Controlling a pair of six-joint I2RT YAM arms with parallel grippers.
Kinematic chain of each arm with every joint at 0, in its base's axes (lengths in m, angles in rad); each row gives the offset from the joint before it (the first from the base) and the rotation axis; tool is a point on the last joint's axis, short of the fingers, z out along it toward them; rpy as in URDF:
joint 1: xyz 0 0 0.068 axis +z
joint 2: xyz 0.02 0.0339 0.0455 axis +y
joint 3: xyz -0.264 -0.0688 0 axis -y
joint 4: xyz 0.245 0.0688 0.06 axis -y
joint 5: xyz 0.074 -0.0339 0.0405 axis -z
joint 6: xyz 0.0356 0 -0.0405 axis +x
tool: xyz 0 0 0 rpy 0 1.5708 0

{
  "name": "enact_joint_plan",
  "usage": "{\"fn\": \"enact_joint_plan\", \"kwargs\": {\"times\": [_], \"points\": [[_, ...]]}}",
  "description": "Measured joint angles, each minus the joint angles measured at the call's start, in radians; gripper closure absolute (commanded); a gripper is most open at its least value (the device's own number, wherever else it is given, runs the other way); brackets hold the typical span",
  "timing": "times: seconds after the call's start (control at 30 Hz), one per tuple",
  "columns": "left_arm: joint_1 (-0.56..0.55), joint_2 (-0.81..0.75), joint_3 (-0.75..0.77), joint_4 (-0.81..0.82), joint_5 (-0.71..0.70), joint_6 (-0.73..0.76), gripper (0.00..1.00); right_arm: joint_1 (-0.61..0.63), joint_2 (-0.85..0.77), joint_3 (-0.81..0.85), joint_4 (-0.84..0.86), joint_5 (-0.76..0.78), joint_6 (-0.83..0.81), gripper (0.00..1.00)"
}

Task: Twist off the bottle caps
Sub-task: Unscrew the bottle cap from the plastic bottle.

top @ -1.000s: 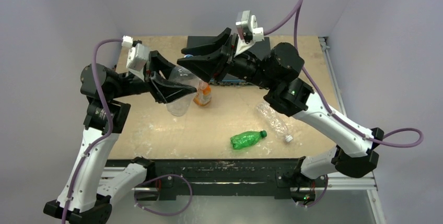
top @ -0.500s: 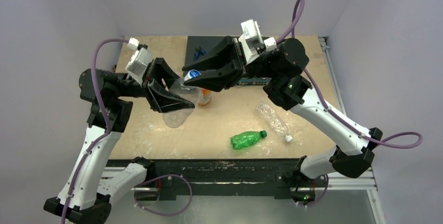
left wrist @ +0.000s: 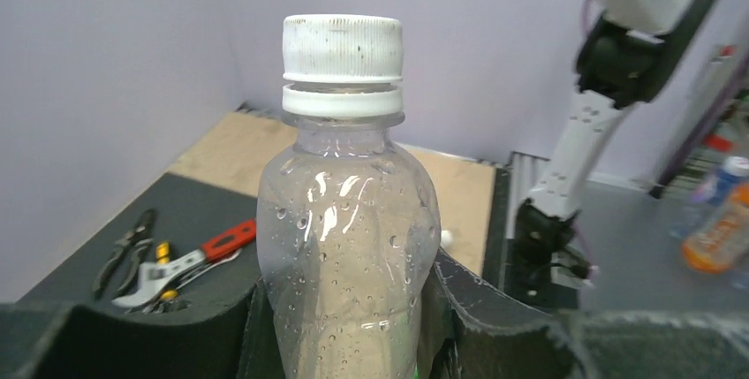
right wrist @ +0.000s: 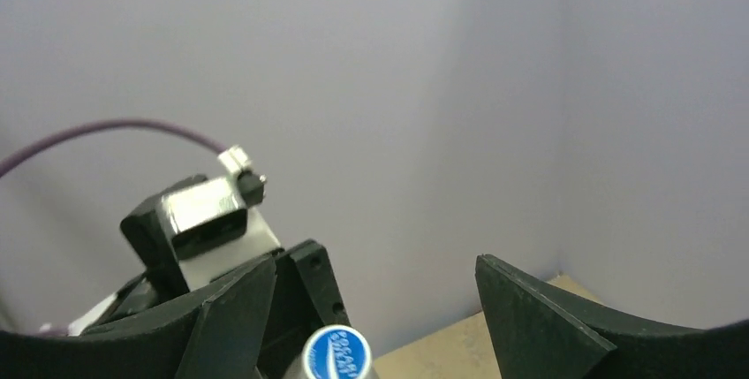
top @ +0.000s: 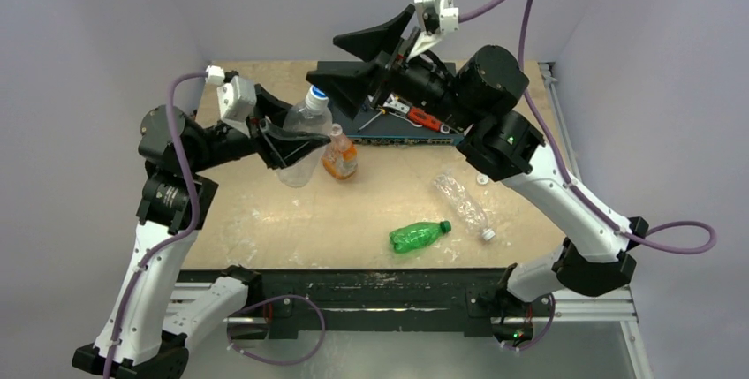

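My left gripper (top: 284,142) (left wrist: 349,330) is shut on the lower body of a clear bottle (top: 306,123) (left wrist: 346,229), holding it off the table. Its white cap (top: 316,94) (left wrist: 343,48) (right wrist: 337,353), blue on top, sits on the neck. My right gripper (top: 323,59) (right wrist: 375,264) stands open just above and behind that cap, touching nothing. The squat orange-label bottle (top: 340,160) stands beside the held one. A green bottle (top: 413,237) with a green cap (top: 447,226) and a clear crinkled bottle (top: 459,200) with a white cap (top: 487,235) lie on the table.
A dark mat (top: 346,72) at the back holds pliers and a red-handled tool (top: 417,116) (left wrist: 181,260). A small white round piece (top: 481,179) lies on the wooden table (top: 265,229) near the crinkled bottle. Lilac walls close in on three sides.
The right gripper was shut on the held bottle's cap; it has opened and lifted up and back. The left arm has tipped the bottle more upright. The cap stays on the neck.
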Motion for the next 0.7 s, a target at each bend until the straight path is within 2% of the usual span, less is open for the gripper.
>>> {"fn": "enact_joint_plan", "kwargs": {"times": [0.13, 0.27, 0.47, 0.7], "points": [[0.0, -0.003, -0.005, -0.108, -0.164, 0.192, 1.0, 0.05, 0.058, 0.12, -0.107, 0.179, 0.001, 0.18], [0.0, -0.013, -0.02, -0.15, -0.268, 0.29, 1.0, 0.079, 0.092, 0.134, -0.171, 0.267, 0.002, 0.25], [0.0, -0.015, -0.021, -0.16, -0.333, 0.337, 1.0, 0.082, 0.133, 0.124, -0.213, 0.309, 0.014, 0.39], [0.0, -0.016, -0.021, -0.159, -0.348, 0.34, 1.0, 0.082, 0.134, 0.117, -0.214, 0.298, 0.036, 0.48]]}}
